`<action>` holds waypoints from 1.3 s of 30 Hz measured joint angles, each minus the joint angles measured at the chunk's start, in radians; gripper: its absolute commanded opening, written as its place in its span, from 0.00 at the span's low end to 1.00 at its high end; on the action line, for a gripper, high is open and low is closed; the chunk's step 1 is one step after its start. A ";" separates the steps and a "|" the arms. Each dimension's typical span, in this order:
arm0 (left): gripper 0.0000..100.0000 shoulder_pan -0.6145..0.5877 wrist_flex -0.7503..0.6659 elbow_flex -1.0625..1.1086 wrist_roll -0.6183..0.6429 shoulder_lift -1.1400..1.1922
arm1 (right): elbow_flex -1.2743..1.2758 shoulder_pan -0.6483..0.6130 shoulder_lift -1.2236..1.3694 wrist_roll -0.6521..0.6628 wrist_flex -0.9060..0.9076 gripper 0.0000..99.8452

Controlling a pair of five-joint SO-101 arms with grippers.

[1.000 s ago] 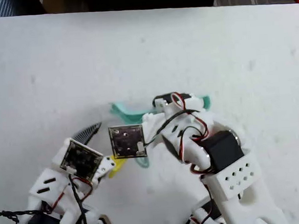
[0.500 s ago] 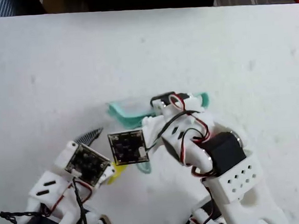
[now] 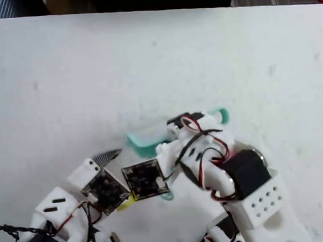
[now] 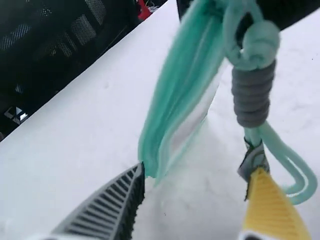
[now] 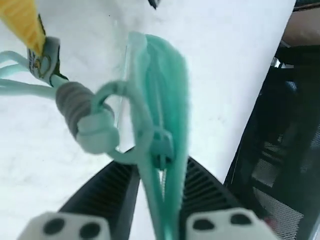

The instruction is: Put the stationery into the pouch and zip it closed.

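1. The right gripper [image 5: 161,167] is clamped on the pouch [image 5: 167,85]. Its two dark ribbed fingers [image 5: 107,192] press the teal top edge from either side, right at the zip pull [image 5: 162,145].
2. The pouch stands on edge near the front middle of the table [image 3: 64,78], teal edge up, with its clear side running down to the table top.
3. I cannot tell how far the zip is drawn.
4. A teal cord [image 4: 292,167] hangs from the zip end, with a knot, a grey wrap [image 4: 252,92] and a long loop that reaches the table.
5. The left gripper [image 4: 200,175] stands wide apart and holds nothing.
6. Its dark finger [image 4: 112,205] has its tip at the pouch's end, touching or just beside it; I cannot tell which.
7. Its yellow finger [image 4: 270,205] is on the other side of the cord, with its tip against a small tag [image 4: 252,160] on the loop.
8. The pouch's end and the cord both lie between the left gripper's fingers.
9. In the high view the two arms meet at the table's front, and the left gripper is just beside the right gripper.
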 measured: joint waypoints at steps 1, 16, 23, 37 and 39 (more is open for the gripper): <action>0.34 0.005 0.000 0.000 -0.002 0.000 | 0.000 0.002 -0.012 0.003 0.000 0.02; 0.34 0.086 0.023 -0.009 -0.002 0.000 | -0.002 0.000 -0.048 0.008 0.046 0.02; 0.34 0.087 0.023 -0.009 0.000 0.000 | -0.002 -0.002 -0.048 0.008 0.046 0.02; 0.34 0.087 0.023 -0.011 0.028 -0.002 | -0.002 -0.044 -0.049 -0.023 0.046 0.02; 0.34 0.069 0.008 -0.011 0.043 0.000 | -0.002 -0.026 -0.051 -0.003 0.072 0.02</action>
